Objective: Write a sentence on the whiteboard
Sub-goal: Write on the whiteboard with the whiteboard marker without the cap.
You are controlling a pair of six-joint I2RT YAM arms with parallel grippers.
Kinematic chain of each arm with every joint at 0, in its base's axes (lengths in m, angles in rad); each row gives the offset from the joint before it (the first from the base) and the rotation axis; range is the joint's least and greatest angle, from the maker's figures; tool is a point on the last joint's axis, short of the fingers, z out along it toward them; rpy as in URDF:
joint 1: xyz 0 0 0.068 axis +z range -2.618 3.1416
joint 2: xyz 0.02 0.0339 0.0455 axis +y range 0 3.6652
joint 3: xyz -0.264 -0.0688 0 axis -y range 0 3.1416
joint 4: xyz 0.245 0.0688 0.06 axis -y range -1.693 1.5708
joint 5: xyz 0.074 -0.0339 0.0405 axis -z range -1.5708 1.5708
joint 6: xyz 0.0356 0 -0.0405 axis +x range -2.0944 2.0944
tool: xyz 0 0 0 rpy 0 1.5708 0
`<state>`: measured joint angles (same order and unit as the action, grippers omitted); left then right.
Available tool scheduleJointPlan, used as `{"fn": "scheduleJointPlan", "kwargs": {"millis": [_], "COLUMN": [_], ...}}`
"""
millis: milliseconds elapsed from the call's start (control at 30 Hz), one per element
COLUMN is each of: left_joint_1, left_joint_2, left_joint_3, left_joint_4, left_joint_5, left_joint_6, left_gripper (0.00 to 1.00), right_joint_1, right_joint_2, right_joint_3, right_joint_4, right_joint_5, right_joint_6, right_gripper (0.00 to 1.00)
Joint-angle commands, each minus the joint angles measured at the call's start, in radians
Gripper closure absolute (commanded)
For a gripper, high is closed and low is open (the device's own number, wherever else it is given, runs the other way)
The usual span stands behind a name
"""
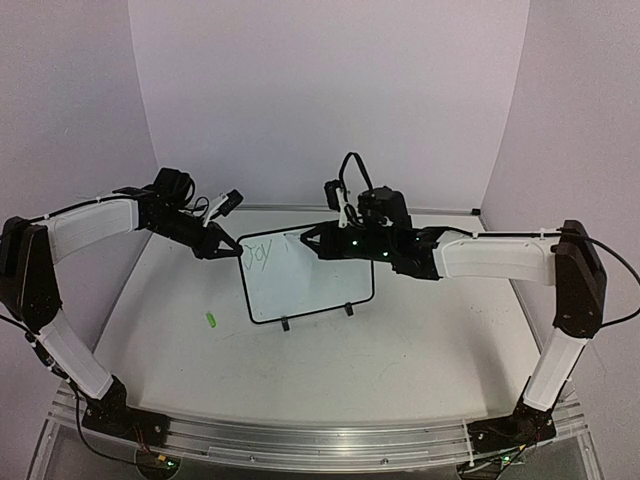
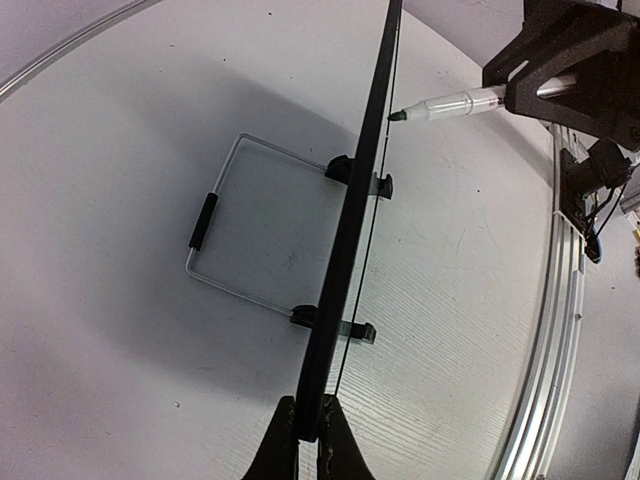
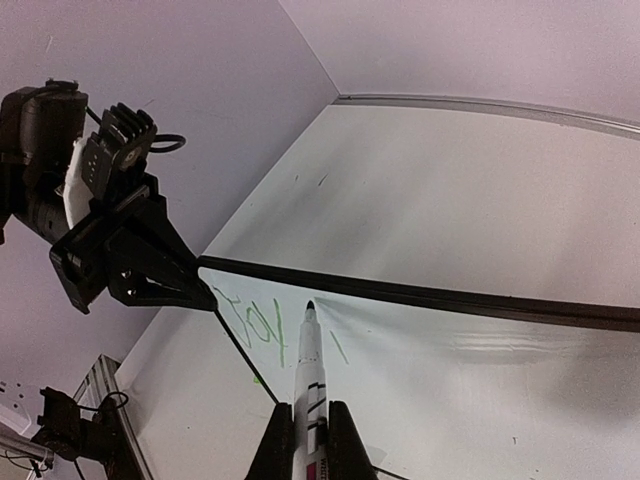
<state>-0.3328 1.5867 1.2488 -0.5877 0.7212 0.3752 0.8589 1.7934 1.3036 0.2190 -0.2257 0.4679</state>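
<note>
The whiteboard [image 1: 312,282] stands upright on two black feet mid-table, with green writing "Joy" [image 1: 258,251] and one short stroke at its top left. My left gripper [image 1: 222,248] is shut on the board's top left corner; in the left wrist view it [image 2: 309,432] pinches the black frame [image 2: 350,220] edge-on. My right gripper [image 1: 312,240] is shut on the white marker [image 3: 308,365], whose dark tip is at the board just right of "Joy" [image 3: 258,325]. The marker [image 2: 450,104] also shows in the left wrist view, its tip at the board face.
A small green cap [image 1: 211,320] lies on the table left of the board. A wire stand [image 2: 215,235] props the board from behind. Grey walls close the back and sides; a metal rail [image 1: 300,445] runs along the near edge.
</note>
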Motion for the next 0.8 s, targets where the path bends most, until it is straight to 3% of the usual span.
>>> {"fn": "scheduleJointPlan", "kwargs": {"millis": [0, 533, 767], "left_joint_1": [0.012, 0.012, 0.012], "left_joint_2": [-0.001, -0.008, -0.008], "left_joint_3": [0.006, 0.006, 0.005], "left_joint_4": [0.013, 0.012, 0.012], "left_joint_5": [-0.117, -0.115, -0.117], "left_joint_6": [0.047, 0.047, 0.047], "left_gripper": [1.00, 1.00, 1.00], "right_joint_1": [0.005, 0.003, 0.005], "right_joint_2": [0.012, 0.017, -0.021], "right_joint_3": [0.034, 0.026, 0.013], "right_joint_4": [0.026, 0.017, 0.037], "right_joint_5": [0.017, 0.066, -0.028], "right_joint_6": [0.001, 0.025, -0.019], "right_gripper": [1.00, 1.00, 1.00]}}
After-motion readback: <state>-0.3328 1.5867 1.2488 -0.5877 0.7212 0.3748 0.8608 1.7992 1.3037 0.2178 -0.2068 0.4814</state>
